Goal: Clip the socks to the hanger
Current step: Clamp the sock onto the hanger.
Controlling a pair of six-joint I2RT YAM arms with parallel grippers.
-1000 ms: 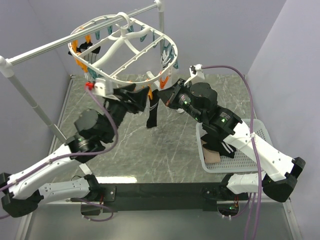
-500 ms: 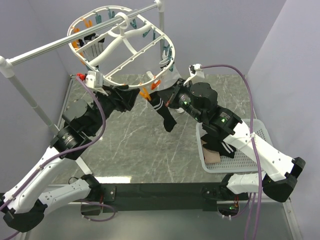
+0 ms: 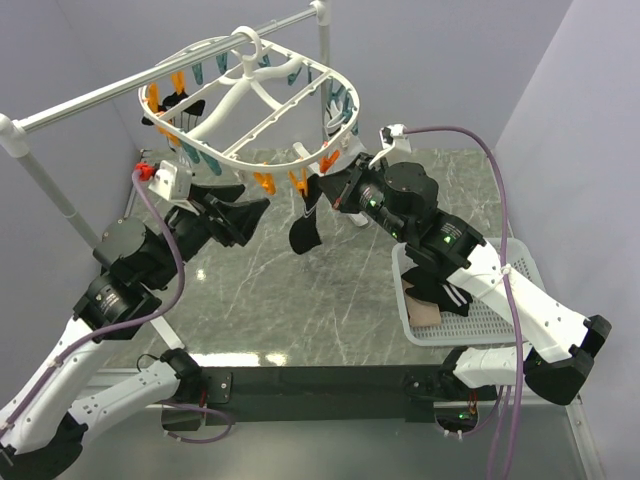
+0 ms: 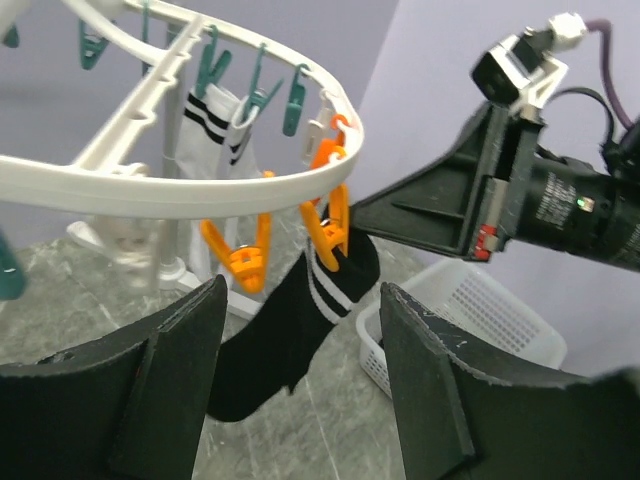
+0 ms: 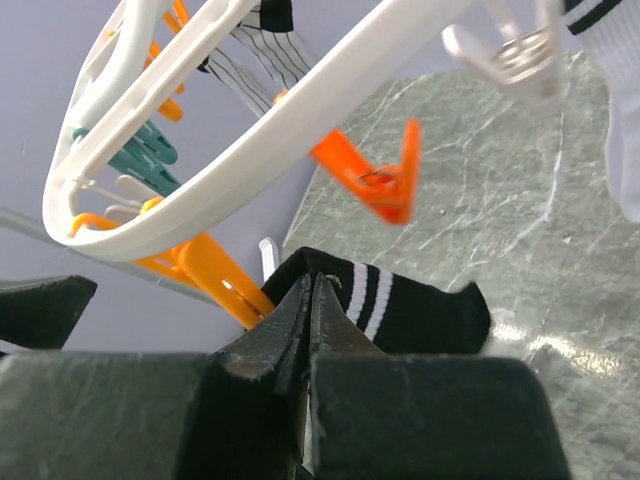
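The white oval hanger [image 3: 225, 100] hangs from the rail by its hook. A black sock with two white stripes [image 3: 303, 225] hangs by its cuff from an orange clip [image 3: 298, 182] on the near rim. My right gripper [image 3: 322, 188] is shut, its tips on the cuff [image 5: 420, 305] beside that clip [image 5: 215, 275]. My left gripper [image 3: 240, 215] is open and empty, just left of the sock [image 4: 290, 330]. Other socks hang from clips on the rim, one white with black stripes [image 4: 205, 130] and one thin-striped [image 5: 265, 50].
The silver rail [image 3: 100, 95] runs slantwise over the left side on white posts. A white lattice basket [image 3: 500, 320] at the right holds a pinkish-beige sock [image 3: 425, 312] and a black striped one [image 3: 450, 295]. Purple walls close in on both sides.
My left gripper has drawn back down and left from the clip on the hanger rim. The hanger has swung back level. The black sock has swung left and hangs down.
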